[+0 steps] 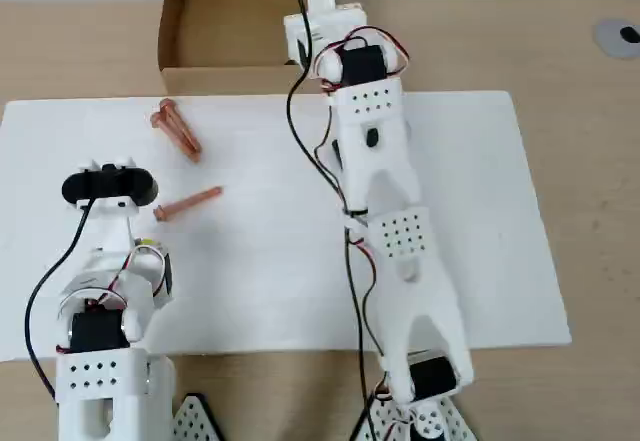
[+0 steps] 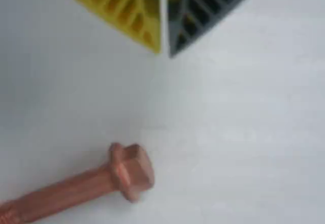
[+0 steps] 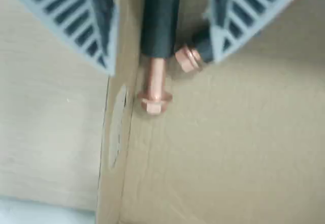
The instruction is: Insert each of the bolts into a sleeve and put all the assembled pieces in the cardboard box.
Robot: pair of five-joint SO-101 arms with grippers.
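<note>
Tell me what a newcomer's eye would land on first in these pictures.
The long white right arm lies stretched across the white sheet to the cardboard box. There the open right gripper hangs over a copper bolt in a black sleeve lying in the box. Loose copper bolts lie on the sheet ahead of the left gripper.

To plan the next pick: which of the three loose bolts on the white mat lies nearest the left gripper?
The bolt lying alone, just beside the left gripper; the other two bolts lie together farther off, nearer the cardboard box.
</note>
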